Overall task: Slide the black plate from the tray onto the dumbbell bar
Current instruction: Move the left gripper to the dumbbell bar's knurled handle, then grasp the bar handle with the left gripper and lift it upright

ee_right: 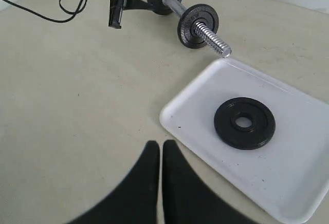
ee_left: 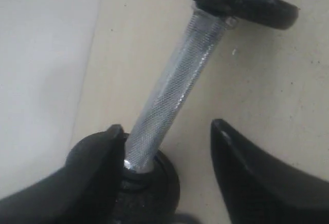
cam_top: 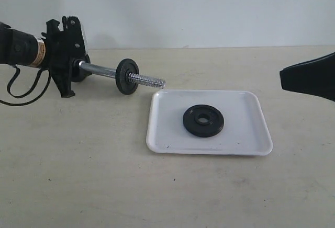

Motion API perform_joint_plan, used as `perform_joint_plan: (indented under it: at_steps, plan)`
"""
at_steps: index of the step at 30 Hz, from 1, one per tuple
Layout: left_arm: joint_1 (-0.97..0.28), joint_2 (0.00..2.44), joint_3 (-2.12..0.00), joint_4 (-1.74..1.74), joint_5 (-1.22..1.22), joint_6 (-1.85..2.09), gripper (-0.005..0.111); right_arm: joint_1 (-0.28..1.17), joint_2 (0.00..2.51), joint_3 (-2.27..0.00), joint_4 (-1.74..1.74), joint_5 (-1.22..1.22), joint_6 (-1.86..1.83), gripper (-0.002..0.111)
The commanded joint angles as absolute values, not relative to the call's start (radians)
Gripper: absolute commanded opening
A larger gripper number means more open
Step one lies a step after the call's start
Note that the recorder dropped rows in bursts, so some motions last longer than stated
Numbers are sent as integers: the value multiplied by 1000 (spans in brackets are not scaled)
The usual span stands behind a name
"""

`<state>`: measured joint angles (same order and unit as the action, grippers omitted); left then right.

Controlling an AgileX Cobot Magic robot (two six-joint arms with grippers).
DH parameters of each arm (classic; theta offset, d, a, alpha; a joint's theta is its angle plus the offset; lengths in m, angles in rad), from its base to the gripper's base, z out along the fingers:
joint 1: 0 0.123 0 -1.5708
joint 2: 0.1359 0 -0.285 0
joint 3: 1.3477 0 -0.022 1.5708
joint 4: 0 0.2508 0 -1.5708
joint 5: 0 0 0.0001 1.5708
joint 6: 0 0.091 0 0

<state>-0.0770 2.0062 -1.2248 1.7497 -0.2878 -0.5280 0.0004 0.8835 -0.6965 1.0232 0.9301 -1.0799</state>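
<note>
Round black plate (cam_top: 203, 120) flat in white plastic tray (cam_top: 243, 136); chrome threaded bar (cam_top: 102, 71) tip at tray rim. Left gripper (ee_left: 165, 126) spread astride bar; right gripper (ee_right: 160, 144) closed, empty. Beige table (cam_top: 78, 181), white wall (cam_top: 209, 8).

A bare robot test bench, lab-like: plain beige table (cam_top: 78, 186), blank white wall (cam_top: 209, 8) behind, cabled robot arm (cam_top: 23, 49) at upper left.

A: Left wrist view: what is lost?
B: Both fingers (ee_left: 87, 172) of the left gripper (ee_left: 165, 125) run off the picture's edge, blurred. The far disc (ee_left: 231, 0) on the dumbbell bar (ee_left: 175, 85) is clipped, and the bar beyond it is out of sight.
A: Elsewhere?
B: The tray (ee_right: 190, 124) and the right gripper (ee_right: 159, 143) are cut off in the right wrist view. In the exterior view the left arm (cam_top: 21, 49) leaves the frame.
</note>
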Motion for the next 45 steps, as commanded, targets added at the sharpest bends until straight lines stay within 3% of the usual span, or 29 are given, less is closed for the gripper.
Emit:
perform_joint_plan:
  at_steps: [1,12,19,25,45]
  plan:
    - [-82,2029,-1234,1744,-287,-419,60,0,882,-702,1035,929,-1089,0]
    - [-161,2102,-1381,1731,-247,-282,60,0,882,-698,1041,924,-1094,0]
    - [-214,2154,-1405,1742,-14,-280,58,0,882,-698,1041,924,-1101,0]
    - [-214,2151,-1401,1744,-83,-326,50,0,884,-698,1041,899,-1102,0]
    - [-220,2289,-1507,1744,-78,-321,50,0,899,-698,1045,909,-1102,0]
